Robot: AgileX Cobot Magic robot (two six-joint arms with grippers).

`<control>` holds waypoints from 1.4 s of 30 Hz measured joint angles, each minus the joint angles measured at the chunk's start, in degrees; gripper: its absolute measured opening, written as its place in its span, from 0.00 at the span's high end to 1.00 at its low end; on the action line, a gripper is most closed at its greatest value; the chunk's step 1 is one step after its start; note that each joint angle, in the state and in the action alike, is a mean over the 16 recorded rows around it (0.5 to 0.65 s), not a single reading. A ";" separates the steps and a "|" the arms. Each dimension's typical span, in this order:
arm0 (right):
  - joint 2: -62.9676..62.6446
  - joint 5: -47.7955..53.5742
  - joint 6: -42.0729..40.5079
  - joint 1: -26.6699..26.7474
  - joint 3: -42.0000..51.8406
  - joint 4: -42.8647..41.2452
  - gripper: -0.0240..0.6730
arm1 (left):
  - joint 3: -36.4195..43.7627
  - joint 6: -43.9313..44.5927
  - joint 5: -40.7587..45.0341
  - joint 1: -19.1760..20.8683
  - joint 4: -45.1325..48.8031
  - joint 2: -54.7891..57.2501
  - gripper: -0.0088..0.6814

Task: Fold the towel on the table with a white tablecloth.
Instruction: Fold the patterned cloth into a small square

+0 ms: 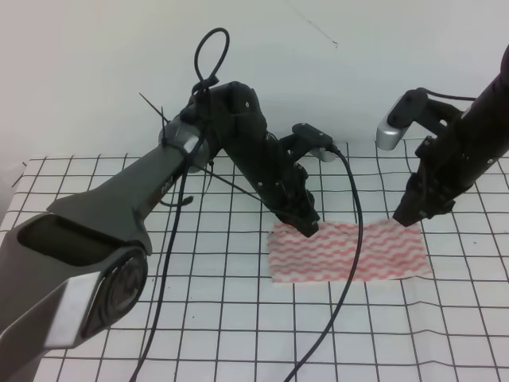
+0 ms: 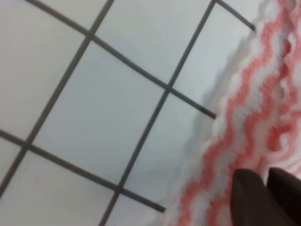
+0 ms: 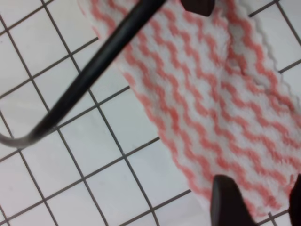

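Towel (image 1: pixel 350 251) first: a thin rectangular cloth with pink-red wavy stripes on white, lying folded over lengthwise, one layer on another, on the large white tablecloth (image 1: pixel 238 334) printed with a grid of thin black lines, which covers the wide table and shows slight wrinkles near the front right. The towel sits right of centre, a few grid squares long, its edges faintly scalloped.

The big grey and black left arm (image 1: pixel 119 231) reaches in from the lower left, and its black left gripper (image 1: pixel 306 223) comes down on the towel's far left corner; in the left wrist view its dark fingertips (image 2: pixel 251 197) sit close together on the striped cloth, nearly closed, though whether cloth is pinched between them cannot be told. The black right gripper (image 1: pixel 407 215) meets the far right corner; its fingers (image 3: pixel 225 200) stand spread apart over the towel's edge, released.

A black cable (image 1: pixel 354 263) hangs from the left arm and drapes across the towel's middle, down over the near edge.
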 joint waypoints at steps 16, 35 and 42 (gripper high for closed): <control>-0.26 -0.34 0.00 -0.04 0.00 0.00 0.56 | 0.00 2.13 -0.35 -0.14 -0.29 0.00 0.99; -0.42 -0.36 0.09 -0.07 0.00 0.00 0.56 | -2.36 2.70 -2.53 -0.54 1.21 0.17 0.99; -0.42 -0.28 0.19 -0.07 0.00 0.00 0.56 | -3.36 2.64 -2.73 -0.54 1.40 1.00 0.99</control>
